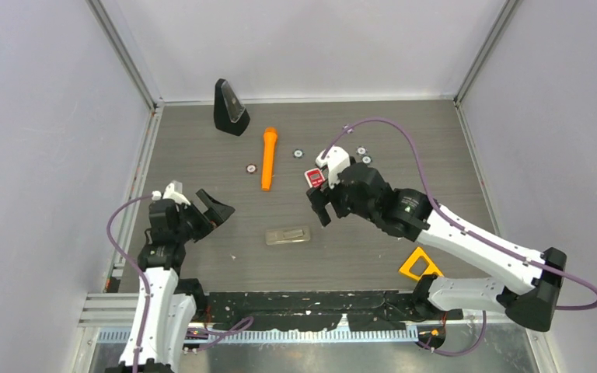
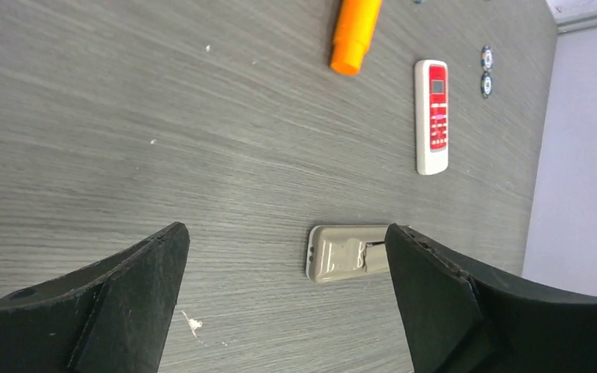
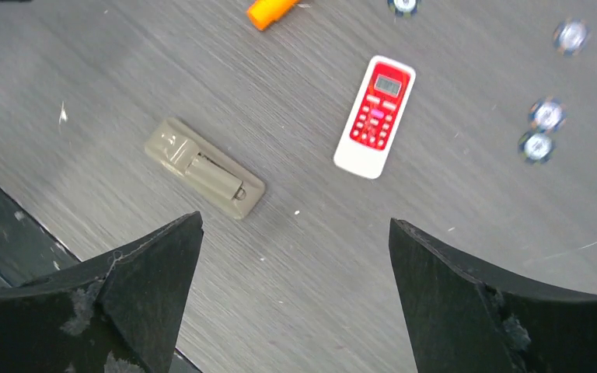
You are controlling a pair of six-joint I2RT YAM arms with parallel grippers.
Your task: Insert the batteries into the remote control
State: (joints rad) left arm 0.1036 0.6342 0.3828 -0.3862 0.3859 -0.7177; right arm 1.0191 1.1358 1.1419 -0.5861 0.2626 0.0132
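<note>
Nearest, at the table's (image 1: 194, 155) front edge, a yellow triangular piece (image 1: 409, 270) lies just beside the right arm's lower link; a little farther in, the left gripper (image 2: 286, 233) hovers over the left side of the dark wood-grain top, its black fingers (image 2: 136, 299) spread wide with nothing between them; from its wrist view the right-hand finger overlaps one end of the beige remote (image 1: 288, 235), though the overhead view shows gripper and remote apart.

That beige remote lies flat near the middle of the table, between the two grippers and closer to the front than either; its back faces up, showing a long recess along its length; the batteries I cannot make out in any view, so whether the recess holds one I cannot tell.

Beyond it the right gripper (image 3: 295, 221) hangs above the table with jaws likewise parted and holding nothing; directly past its fingers a white-and-red remote (image 3: 375, 116) lies face up, keypad and small screen showing, well apart from the beige one.

Farther back an orange cylinder (image 1: 269, 159) rests on its side, running front to back; small round silver-and-black discs are scattered around it, one to its left (image 1: 249, 166), one to its right (image 1: 298, 154), and a pair (image 1: 364, 155) farther right.

Farthest, near the back left corner, a black wedge-shaped object (image 1: 230, 109) stands upright.
</note>
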